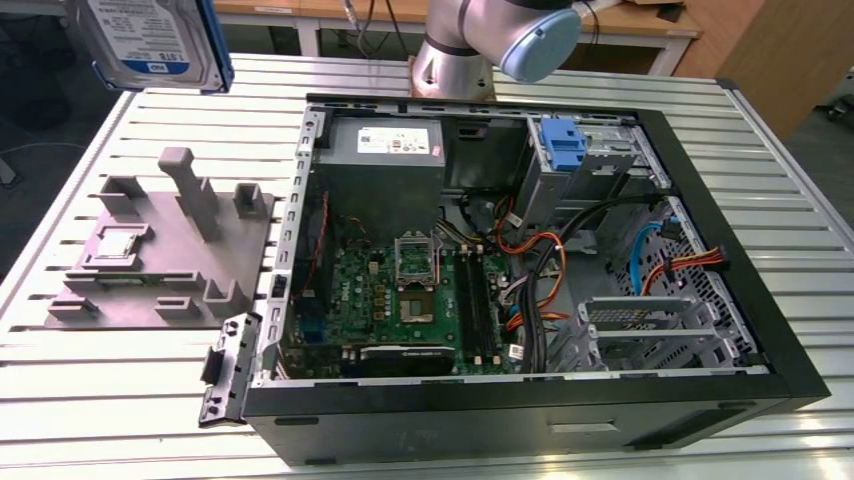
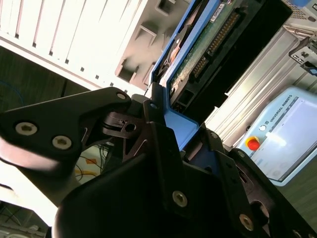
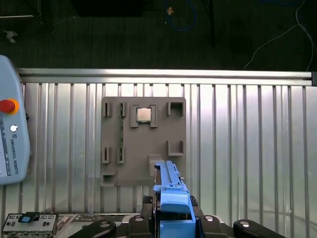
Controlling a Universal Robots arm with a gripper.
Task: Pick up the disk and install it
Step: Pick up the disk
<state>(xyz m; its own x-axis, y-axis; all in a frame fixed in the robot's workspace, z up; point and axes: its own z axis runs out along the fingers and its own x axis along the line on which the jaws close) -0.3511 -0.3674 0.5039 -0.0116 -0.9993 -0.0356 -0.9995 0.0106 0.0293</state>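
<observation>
Your tool [image 2: 166, 116] pinched the disk [image 1: 147, 40] by its blue frame, held above the grey stand [image 1: 160, 250] on the desk [image 1: 120, 400]. The exterior view cut off the disk's top.

exterior view looks down at an angle across the slatted table [image 1: 107, 420], computer case [image 1: 534, 420] and grey stand [image 1: 147, 270]. first wrist view hangs high, staring straight down on that stand. second wrist view hugs the gripper [image 2: 173, 119], close along the disk [image 2: 208, 44].
</observation>
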